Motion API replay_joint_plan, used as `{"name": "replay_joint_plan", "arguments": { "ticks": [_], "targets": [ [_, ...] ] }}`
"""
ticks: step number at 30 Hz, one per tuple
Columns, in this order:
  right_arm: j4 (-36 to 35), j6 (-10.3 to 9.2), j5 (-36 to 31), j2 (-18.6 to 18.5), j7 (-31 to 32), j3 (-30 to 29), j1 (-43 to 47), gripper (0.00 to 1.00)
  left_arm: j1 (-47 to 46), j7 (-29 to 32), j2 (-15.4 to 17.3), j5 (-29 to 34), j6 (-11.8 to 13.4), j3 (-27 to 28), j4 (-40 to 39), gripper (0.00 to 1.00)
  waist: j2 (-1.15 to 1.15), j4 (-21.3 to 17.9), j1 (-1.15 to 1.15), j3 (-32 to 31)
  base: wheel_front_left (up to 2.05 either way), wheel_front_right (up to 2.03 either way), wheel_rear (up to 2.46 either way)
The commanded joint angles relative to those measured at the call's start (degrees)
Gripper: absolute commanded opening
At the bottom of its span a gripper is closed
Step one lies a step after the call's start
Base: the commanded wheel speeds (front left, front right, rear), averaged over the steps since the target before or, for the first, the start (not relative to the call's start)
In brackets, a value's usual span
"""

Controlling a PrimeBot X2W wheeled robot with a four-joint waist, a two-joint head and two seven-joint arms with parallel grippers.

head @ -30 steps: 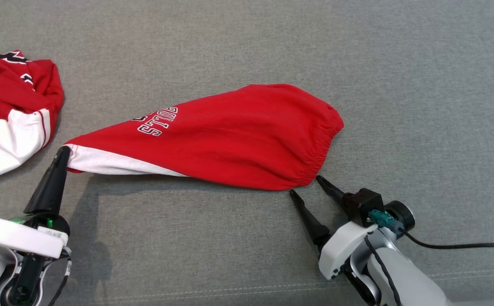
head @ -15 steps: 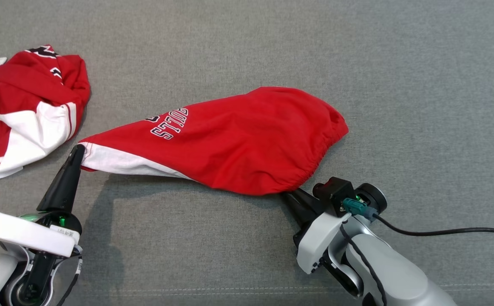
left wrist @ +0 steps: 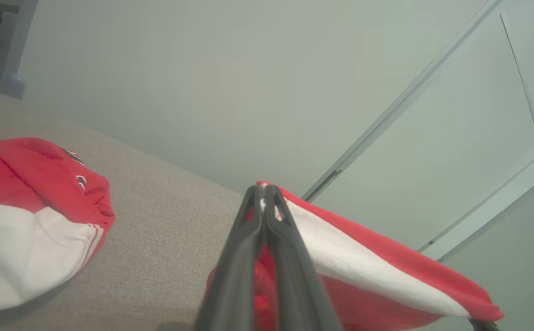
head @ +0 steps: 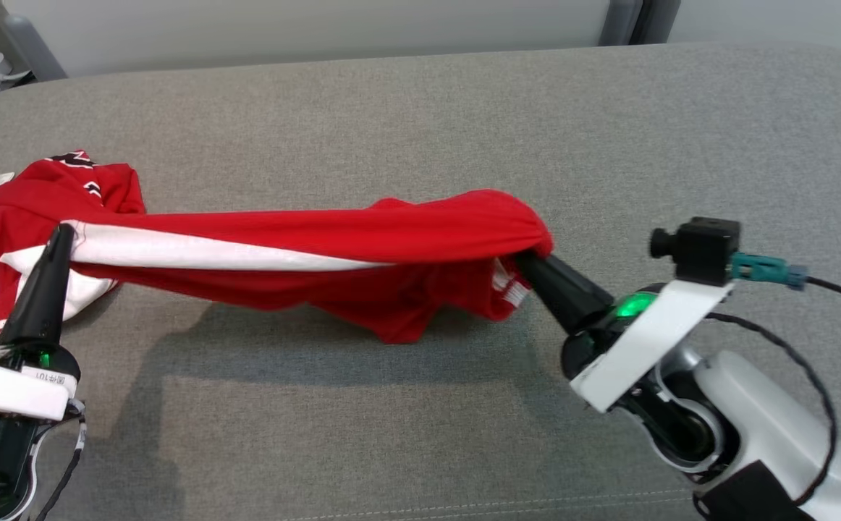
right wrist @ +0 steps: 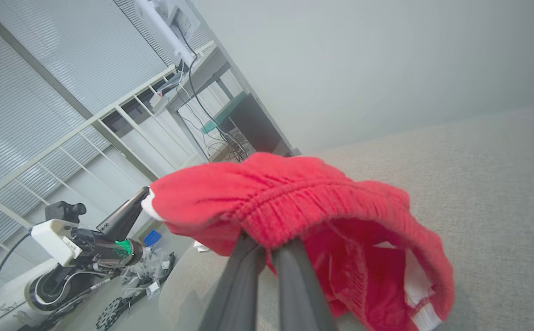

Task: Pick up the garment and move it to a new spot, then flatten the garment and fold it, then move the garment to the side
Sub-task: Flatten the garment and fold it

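Grey couch (head: 391, 108) under red shorts (head: 319, 239) aloft, left claw (head: 64, 231) and right claw (head: 527, 262) tight on opposite ends.

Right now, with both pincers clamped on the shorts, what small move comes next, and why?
Probably carry the shorts rightward, off the jersey: left pincer and right pincer grip opposite ends, the cloth hangs stretched between, and its left end is over the jersey.

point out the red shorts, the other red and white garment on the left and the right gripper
red shorts (head: 391, 231), head view, red cloth above the white stripe
other garment (head: 102, 188), head view, its red upper part
right gripper (head: 529, 264), head view, tips of its fingers, shut on the shorts
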Motion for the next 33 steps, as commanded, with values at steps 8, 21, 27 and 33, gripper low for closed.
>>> {"name": "replay_joint_plan", "arguments": {
  "ticks": [8, 21, 27, 33],
  "targets": [
    [9.8, 0.01, -7.0, 5.7, -0.6, -5.2, 0.4, 0.00, -5.4, 4.9, 3.6, -3.6, 0.0, -5.6, 2.9, 0.00, 0.00, 0.6, 0.00, 3.9, 0.00, 0.00, 0.00],
    [40.0, 0.01, -12.0, 12.7, -9.5, -5.1, -17.9, 0.00, -13.9, 0.3, -1.2, -3.2, 0.0, -14.2, 6.9, 0.00, 0.00, 5.2, 0.00, 11.3, 0.00, 0.00, 0.00],
    [44.1, 0.01, -9.5, 12.7, -9.7, -1.0, -18.9, 1.00, -14.2, -0.2, -1.2, -3.7, 0.0, -15.6, 7.4, 0.00, 0.00, 4.7, 0.00, 11.2, 0.00, 0.00, 0.00],
    [45.2, 0.01, -13.8, 12.7, -14.4, -0.5, -19.6, 1.00, -13.1, -0.5, -1.1, -3.3, 0.0, -14.1, 7.5, 0.00, 0.00, 2.6, 0.00, 10.1, 0.00, 0.00, 0.00]
  ]
}}
